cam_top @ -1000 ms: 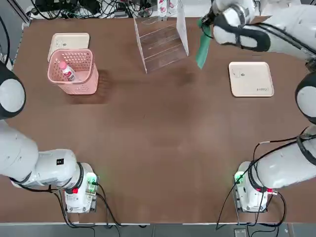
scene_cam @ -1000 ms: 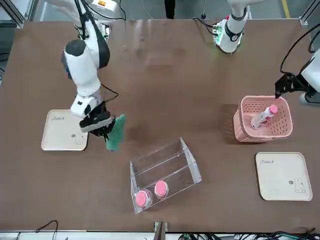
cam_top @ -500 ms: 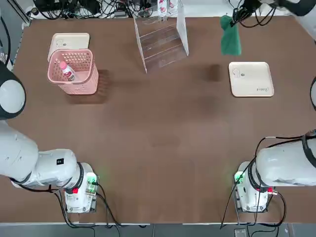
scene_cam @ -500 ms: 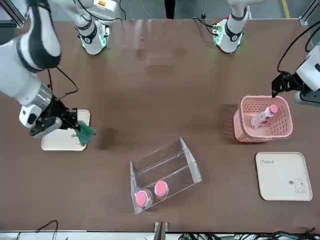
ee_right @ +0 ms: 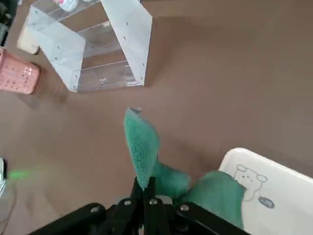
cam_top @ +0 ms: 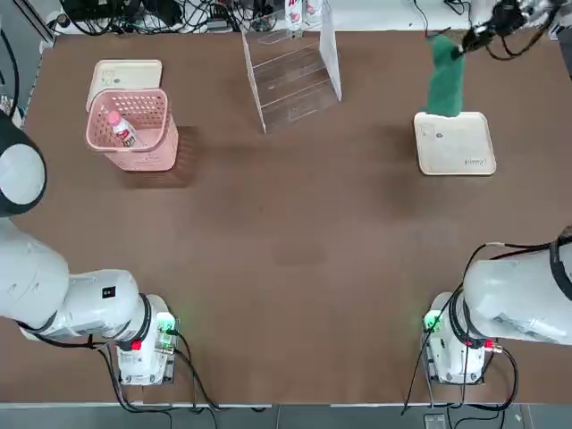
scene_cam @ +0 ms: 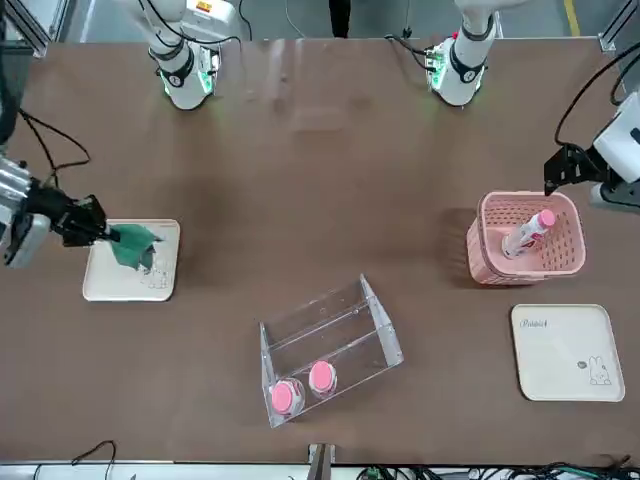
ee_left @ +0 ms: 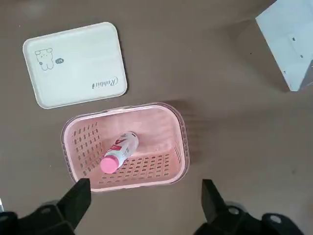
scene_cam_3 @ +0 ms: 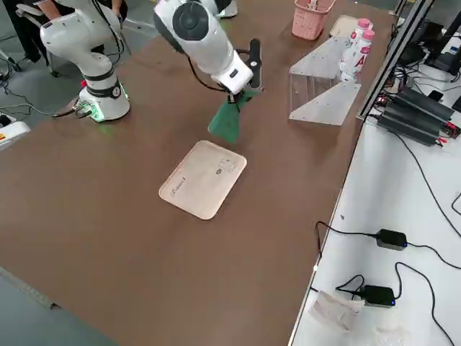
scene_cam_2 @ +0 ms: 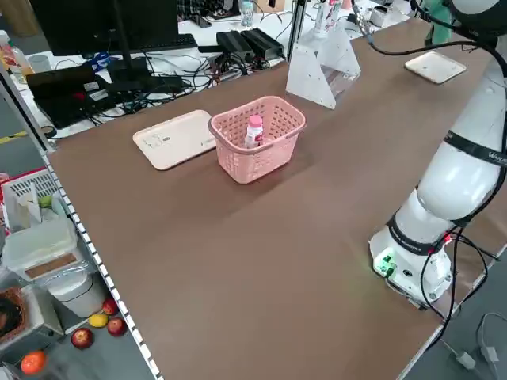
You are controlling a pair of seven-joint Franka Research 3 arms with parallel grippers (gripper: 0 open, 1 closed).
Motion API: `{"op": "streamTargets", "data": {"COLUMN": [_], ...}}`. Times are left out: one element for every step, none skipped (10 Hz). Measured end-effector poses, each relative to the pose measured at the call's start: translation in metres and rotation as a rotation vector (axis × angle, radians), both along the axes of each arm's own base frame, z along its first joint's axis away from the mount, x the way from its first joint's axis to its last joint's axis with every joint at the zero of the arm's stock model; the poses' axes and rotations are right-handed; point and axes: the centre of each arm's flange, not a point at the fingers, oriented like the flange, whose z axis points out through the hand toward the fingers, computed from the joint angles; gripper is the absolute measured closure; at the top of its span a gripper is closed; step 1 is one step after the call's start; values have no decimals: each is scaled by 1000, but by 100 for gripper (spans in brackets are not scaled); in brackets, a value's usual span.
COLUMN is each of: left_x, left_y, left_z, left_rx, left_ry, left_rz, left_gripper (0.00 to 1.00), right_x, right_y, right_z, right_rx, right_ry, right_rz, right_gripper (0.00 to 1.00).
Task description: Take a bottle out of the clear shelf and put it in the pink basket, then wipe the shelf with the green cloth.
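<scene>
The green cloth hangs from my right gripper, which is shut on its top, above the far edge of a cream tray. In the right wrist view the cloth drapes over the closed fingertips. The clear shelf stands at the far middle of the table, to the left of the cloth, with two pink-capped bottles at its back. Another bottle lies inside the pink basket. My left gripper hovers open above the basket, holding nothing.
A second cream tray lies just behind the basket at the far left. Cables and equipment line the table's far edge. The table's brown top stretches between the arm bases.
My right gripper has carried the green cloth away from the shelf, toward my right, to above the cream tray. The left gripper has stayed open over the basket.
</scene>
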Motion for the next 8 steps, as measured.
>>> {"op": "streamTargets", "data": {"left_x": [1, 3, 4, 5, 6, 6, 6, 6], "left_y": [0, 0, 0, 0, 0, 0, 0, 0], "left_z": [0, -1, -3, -4, -5, -4, -4, -4], "left_rx": [-1, -2, -3, -4, -4, -4, -4, -4], "left_ry": [-7, -13, -13, -12, -13, -16, -17, -17], "left_rz": [-1, -2, -2, -2, -2, -2, -2, -2], "left_gripper": [0, 0, 0, 0, 0, 0, 0, 0], "right_x": [-7, -13, -20, -26, -31, -34, -38, -42], "right_y": [-27, -54, -78, -94, -101, -107, -115, -124], "right_z": [-17, -40, -64, -85, -97, -107, -118, -131], "right_rx": [30, 60, 101, 147, 195, 226, 238, 246], "right_ry": [-4, -7, -10, -3, 10, 4, -13, -34], "right_rz": [16, 25, 25, 16, 5, 13, 28, 46], "right_gripper": [97, 97, 97, 97, 97, 97, 97, 97]}}
